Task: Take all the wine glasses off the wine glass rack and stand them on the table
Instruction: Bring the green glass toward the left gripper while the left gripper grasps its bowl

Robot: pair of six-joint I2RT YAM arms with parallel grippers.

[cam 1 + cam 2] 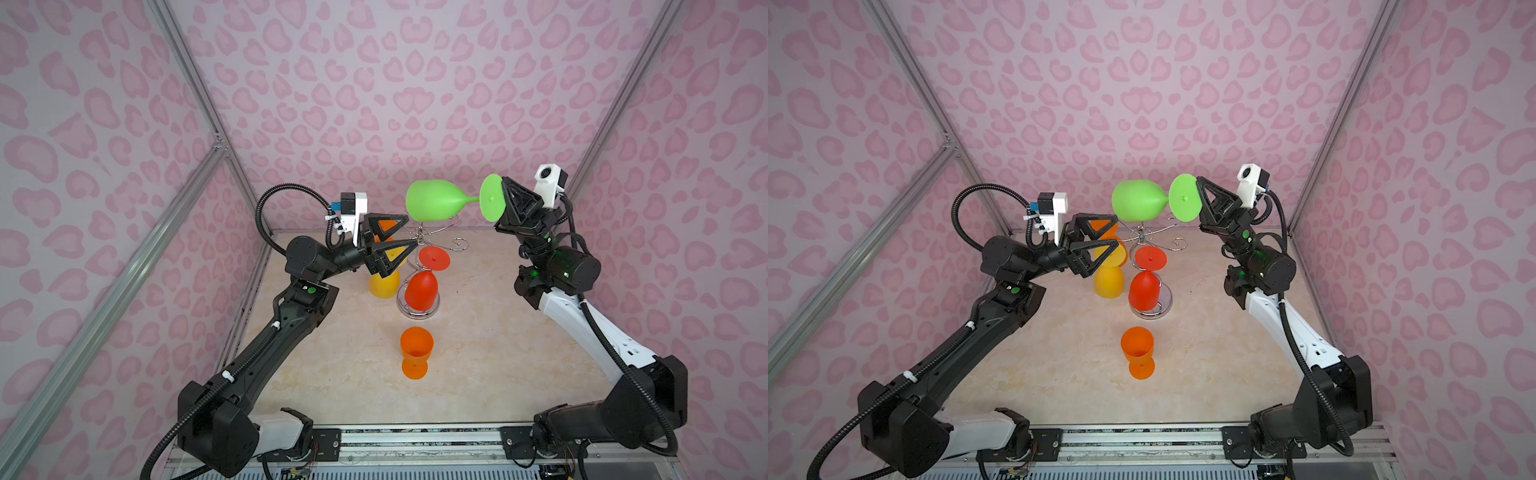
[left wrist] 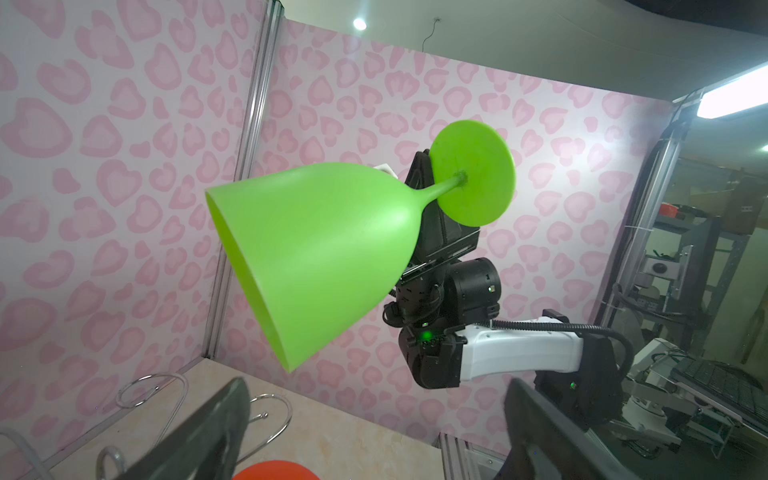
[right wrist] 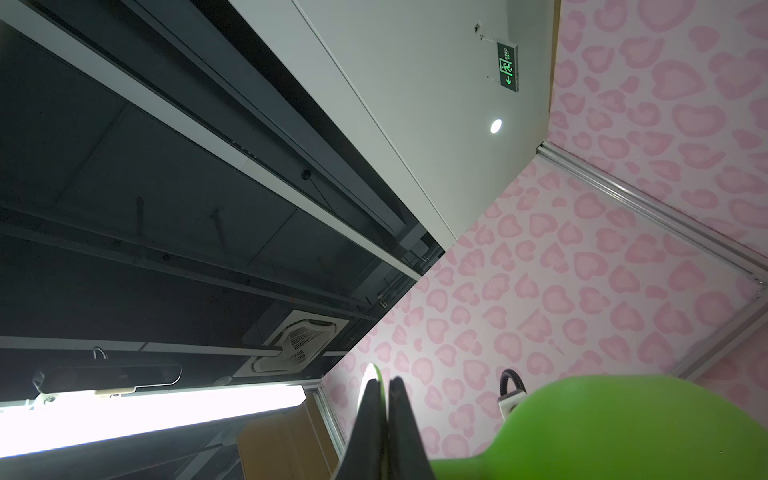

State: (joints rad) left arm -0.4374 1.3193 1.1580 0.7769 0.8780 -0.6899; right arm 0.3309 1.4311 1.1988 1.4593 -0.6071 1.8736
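Nearest the lens, along the bottom edge in both top views: metal rail. Just above it, in the lower middle, orange glass, upright on the table, apart from the rest. Centre of frame: rack, with a red glass and a yellow glass hung upside down. Upper middle: green wine glass, off the hooks, lying sideways in the air above the rack top, bowl to the left, foot to the right. Clenched on that foot: right gripper. Spread wide and empty, just left of the rack top, over the yellow glass: left gripper.
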